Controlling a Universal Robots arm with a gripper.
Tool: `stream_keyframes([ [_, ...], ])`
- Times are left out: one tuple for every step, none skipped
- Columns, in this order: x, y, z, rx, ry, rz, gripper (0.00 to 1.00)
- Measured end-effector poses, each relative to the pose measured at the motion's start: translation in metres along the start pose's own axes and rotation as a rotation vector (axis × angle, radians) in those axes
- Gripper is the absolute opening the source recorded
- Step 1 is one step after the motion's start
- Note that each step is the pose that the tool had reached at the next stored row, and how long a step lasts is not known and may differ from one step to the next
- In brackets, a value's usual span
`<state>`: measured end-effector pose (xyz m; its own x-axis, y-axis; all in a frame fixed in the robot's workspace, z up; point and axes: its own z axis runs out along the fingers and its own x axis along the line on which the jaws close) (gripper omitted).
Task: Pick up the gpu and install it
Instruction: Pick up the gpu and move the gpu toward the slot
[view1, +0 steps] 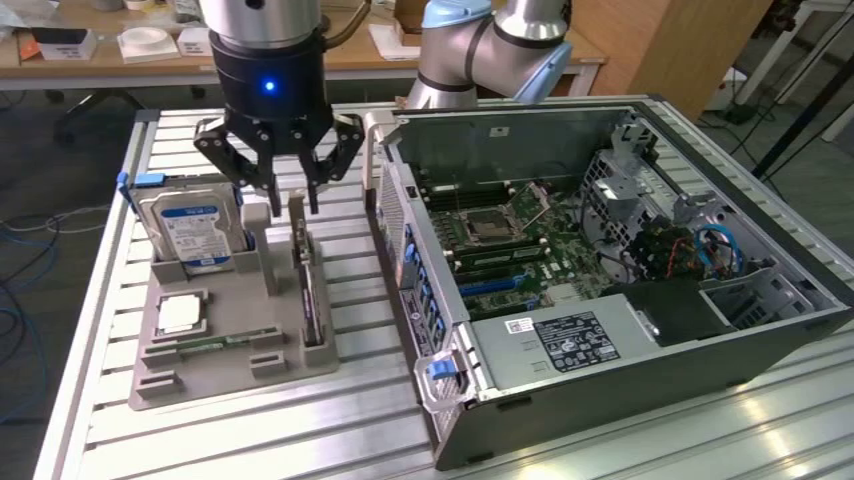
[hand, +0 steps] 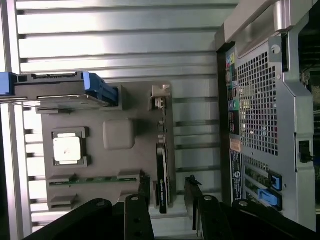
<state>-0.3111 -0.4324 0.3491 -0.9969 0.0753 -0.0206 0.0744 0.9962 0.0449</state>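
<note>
The gpu (view1: 310, 290) stands on its edge in a slot of the grey holder (view1: 227, 372) on the table, a thin dark card with a silver bracket at its far end. In the wrist view the gpu (hand: 162, 172) appears edge-on as a narrow dark strip. My gripper (view1: 295, 203) hangs open directly above the card's middle, a short way over it and touching nothing. Its black fingers (hand: 139, 212) stand on either side of the card's line in the wrist view, around the gripper's gap (hand: 167, 202). The open computer case (view1: 601, 270) lies at the exterior view's right.
A blue-and-white-labelled hard drive (view1: 191, 230) stands in the holder beside the gripper. A square silver processor chip (view1: 180, 312) and a green memory stick (view1: 214, 343) lie in the holder too. The case's perforated rear wall (hand: 265, 110) is close to the holder. A slatted aluminium table (view1: 360, 420) carries everything.
</note>
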Motion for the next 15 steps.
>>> stream_keyframes([
  [0.0,-0.0009,0.0016,0.0001,0.0001,0.0,0.41],
  [0.0,-0.0018,0.0032,0.0001,0.0001,0.0,0.41],
  [0.0,-0.0027,0.0049,0.0001,0.0,0.0,0.41],
  [0.0,-0.0037,0.0063,0.0001,0.0001,0.0,0.41],
  [0.0,-0.0043,0.0078,0.0001,0.0,0.0,0.41],
  [0.0,-0.005,0.0093,0.0001,0.0001,0.0,0.41],
  [0.0,-0.0059,0.011,0.0,0.0001,0.0,0.41],
  [0.0,-0.0068,0.0125,0.0001,0.0001,0.0,0.41],
  [0.0,-0.0074,0.0141,0.0,0.0,0.0,0.41],
  [0.0,-0.0077,0.0154,0.0001,0.0001,0.0,0.41],
  [0.0,-0.0078,0.0166,0.0001,0.0,0.0,0.41],
  [0.0,-0.008,0.0177,0.0001,-0.0001,0.0,0.41],
  [0.0,-0.0083,0.0185,0.0001,0.0,0.0,0.41],
  [0.0,-0.0085,0.0192,0.0002,-0.0001,0.0,0.41],
  [0.0,-0.0085,0.0199,0.0004,-0.001,0.0,0.41],
])
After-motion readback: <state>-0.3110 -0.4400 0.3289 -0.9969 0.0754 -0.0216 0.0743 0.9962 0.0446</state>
